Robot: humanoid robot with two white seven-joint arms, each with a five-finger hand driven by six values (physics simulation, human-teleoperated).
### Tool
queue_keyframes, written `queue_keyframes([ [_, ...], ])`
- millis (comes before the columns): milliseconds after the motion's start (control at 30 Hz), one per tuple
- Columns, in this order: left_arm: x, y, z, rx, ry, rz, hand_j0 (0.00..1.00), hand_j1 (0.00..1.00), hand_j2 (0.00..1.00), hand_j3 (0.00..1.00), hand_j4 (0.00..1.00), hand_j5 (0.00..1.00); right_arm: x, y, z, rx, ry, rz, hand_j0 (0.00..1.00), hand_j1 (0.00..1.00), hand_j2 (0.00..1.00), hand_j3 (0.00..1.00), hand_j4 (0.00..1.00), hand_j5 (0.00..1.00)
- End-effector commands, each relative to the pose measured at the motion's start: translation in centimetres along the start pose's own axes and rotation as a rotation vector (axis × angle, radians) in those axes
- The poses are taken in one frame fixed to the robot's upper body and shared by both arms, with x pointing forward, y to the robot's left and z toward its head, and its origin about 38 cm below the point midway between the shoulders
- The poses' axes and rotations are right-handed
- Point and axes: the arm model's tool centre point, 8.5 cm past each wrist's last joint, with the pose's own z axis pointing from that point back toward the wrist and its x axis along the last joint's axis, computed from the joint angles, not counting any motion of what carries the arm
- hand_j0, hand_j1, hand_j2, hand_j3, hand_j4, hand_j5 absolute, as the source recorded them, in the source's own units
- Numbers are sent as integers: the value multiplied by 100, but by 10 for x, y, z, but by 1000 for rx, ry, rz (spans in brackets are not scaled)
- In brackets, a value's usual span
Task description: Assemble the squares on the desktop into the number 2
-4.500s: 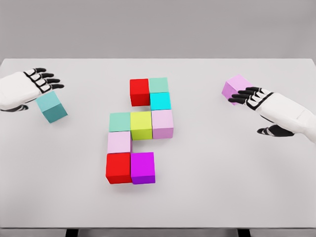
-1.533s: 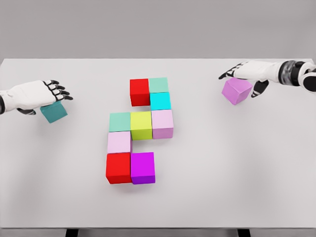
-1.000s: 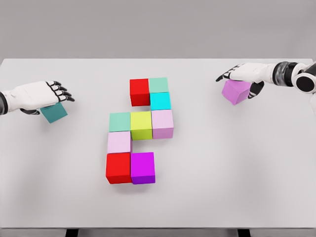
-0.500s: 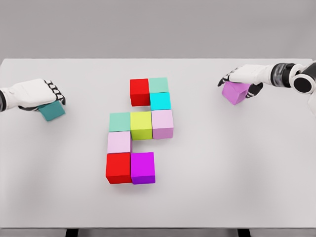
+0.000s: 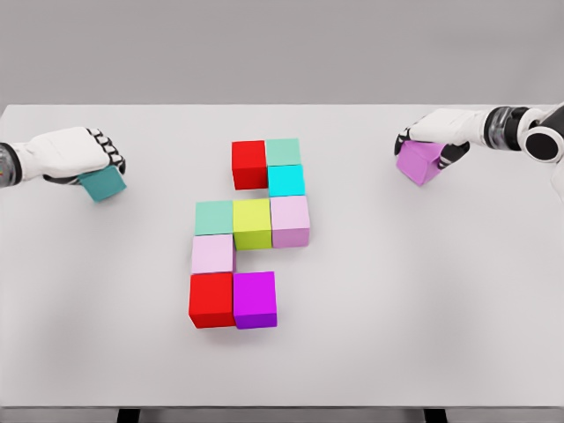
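Squares sit grouped mid-tabletop (image 5: pixel 397 291): nearest, a red square (image 5: pixel 211 300) touching a magenta square (image 5: pixel 255 299); behind them a pale pink square (image 5: pixel 212 254), then a mint, yellow-green and lilac row; farthest, red, mint and cyan squares. Well apart at left, the left robot hand (image 5: pixel 84 154) is curled over a teal square (image 5: pixel 103 183). At far right, the right robot hand (image 5: pixel 441 132) is clamped on a violet square (image 5: pixel 420 161).

Centre: cluster of cubes (image 5: pixel 251 233) blocks the middle of the tabletop (image 5: pixel 397 308).
Left lane: bare surface between the cluster and the left hand (image 5: pixel 79 157).
Right lane: bare surface toward the right hand (image 5: pixel 436 137).
Front: open strip.
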Motion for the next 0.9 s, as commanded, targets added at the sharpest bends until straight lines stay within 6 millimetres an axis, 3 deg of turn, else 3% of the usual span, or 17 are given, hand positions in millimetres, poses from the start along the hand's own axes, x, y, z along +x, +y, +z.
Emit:
queue_keyframes([
  [0,1,-1,-7,2,-1,16,66,66,66,66,66,66,-1,-1,1,-6,1,-7,63,63,63,63,63,63],
  [167,-2,6,-18,10,9,23,66,66,66,66,66,66,-1,-1,2,-9,1,-5,59,59,59,59,59,59],
  [267,1,15,-28,27,-1,22,66,66,66,66,66,66,7,-13,5,-38,-17,31,57,57,57,57,57,57],
  [467,-2,26,-32,45,1,13,66,66,66,66,66,66,4,-12,9,-42,-10,28,56,56,56,56,56,56],
  [633,4,38,-45,68,-13,13,66,66,66,66,66,66,4,-20,27,-66,-5,85,56,56,56,56,56,56],
  [867,5,47,-59,62,-14,27,66,66,66,66,66,66,10,-13,37,-65,-13,126,56,56,56,56,56,56],
])
